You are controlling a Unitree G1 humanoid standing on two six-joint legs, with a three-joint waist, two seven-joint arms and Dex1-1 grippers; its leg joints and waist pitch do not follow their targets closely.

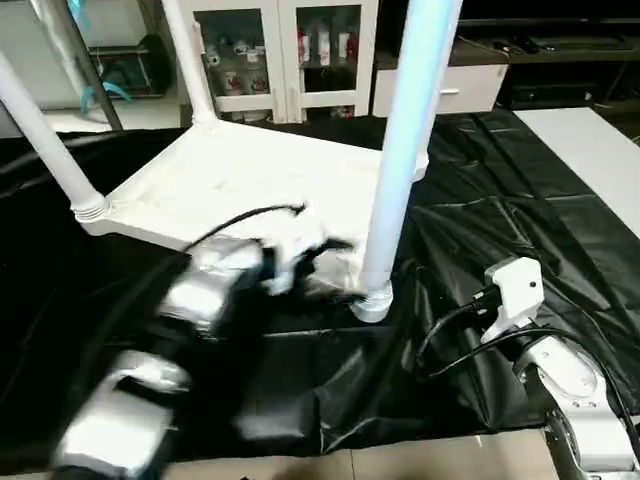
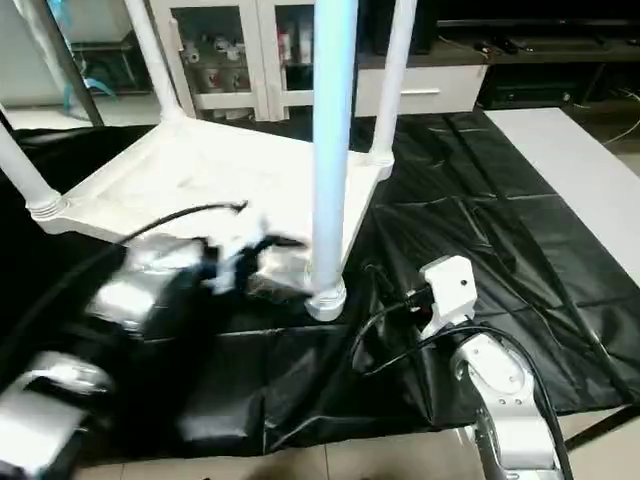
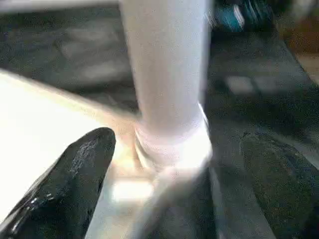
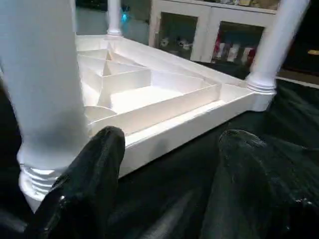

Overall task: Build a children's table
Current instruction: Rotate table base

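My left gripper (image 3: 174, 164) is blurred, fingers spread wide around the nearest leg (image 1: 400, 160). The white table (image 1: 250, 185) lies upside down on black sheeting (image 1: 500, 190), ribs showing, legs cropped. My right gripper (image 4: 169, 169) gapes empty.

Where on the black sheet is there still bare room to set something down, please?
The black sheet lies bare between the table top's right edge and the white board at far right. Another bare patch lies in front of the near leg, between the two forearms. It is crowded at that leg's socket, where the open left gripper straddles it, and by the right gripper's cables.
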